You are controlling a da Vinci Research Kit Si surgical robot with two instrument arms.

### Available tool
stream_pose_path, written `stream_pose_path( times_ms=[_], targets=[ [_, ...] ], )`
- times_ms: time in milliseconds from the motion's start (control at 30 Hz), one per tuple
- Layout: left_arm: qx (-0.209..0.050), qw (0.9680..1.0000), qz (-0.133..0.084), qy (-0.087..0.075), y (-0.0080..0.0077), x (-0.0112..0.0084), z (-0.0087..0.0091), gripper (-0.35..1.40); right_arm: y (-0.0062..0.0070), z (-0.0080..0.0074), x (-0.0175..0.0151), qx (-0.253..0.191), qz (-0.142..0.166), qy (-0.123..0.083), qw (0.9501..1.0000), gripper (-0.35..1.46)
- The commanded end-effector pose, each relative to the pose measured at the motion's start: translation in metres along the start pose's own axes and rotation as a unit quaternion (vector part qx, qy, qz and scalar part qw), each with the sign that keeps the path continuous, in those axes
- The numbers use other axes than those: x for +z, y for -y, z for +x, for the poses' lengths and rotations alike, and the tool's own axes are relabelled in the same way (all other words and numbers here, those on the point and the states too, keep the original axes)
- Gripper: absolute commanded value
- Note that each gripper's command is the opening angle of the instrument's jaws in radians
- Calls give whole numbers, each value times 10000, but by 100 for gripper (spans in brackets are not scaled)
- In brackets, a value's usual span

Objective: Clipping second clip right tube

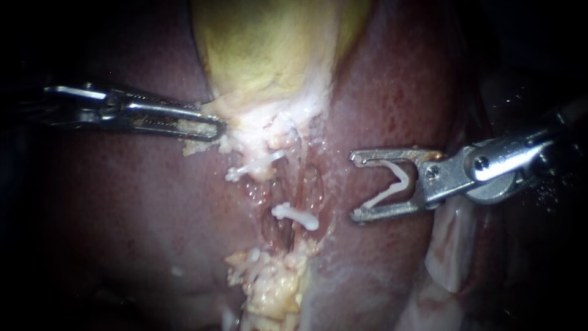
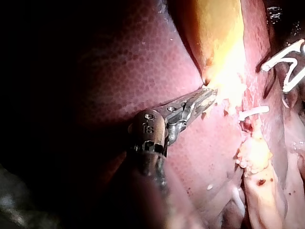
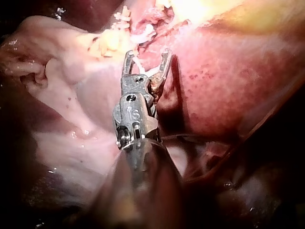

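Small stamped mark behind jaws of left instrument [image 2: 209, 94] and of right instrument [image 3: 147, 59]; no other text, label or number legible.

left instrument [image 1: 215, 129]: bright polished metal, jaws finely ridged
right instrument [image 1: 356, 186]: grey metal, glossy, small screw heads
loaded clip [image 1: 392, 187]: white plastic, smooth, matt
set clips [image 1: 296, 214]: same white plastic
liver [image 1: 122, 202]: wet, glossy, finely speckled
gallbladder [image 1: 269, 49]: smooth, soft sheen
fatty tissue [image 1: 272, 288]: pale, crumbly, rough
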Motion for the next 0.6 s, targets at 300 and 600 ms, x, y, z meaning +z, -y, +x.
stream_pose_path(
  times_ms=[300,600],
  targets=[
    [-113,9995,239,-168,-6,-70,28,-35,2,1,0,-5,96,-22,10000,49],
    [-105,9994,269,-197,-9,-71,29,-35,4,1,17,358,510,-263,9977,47]
  ],
)
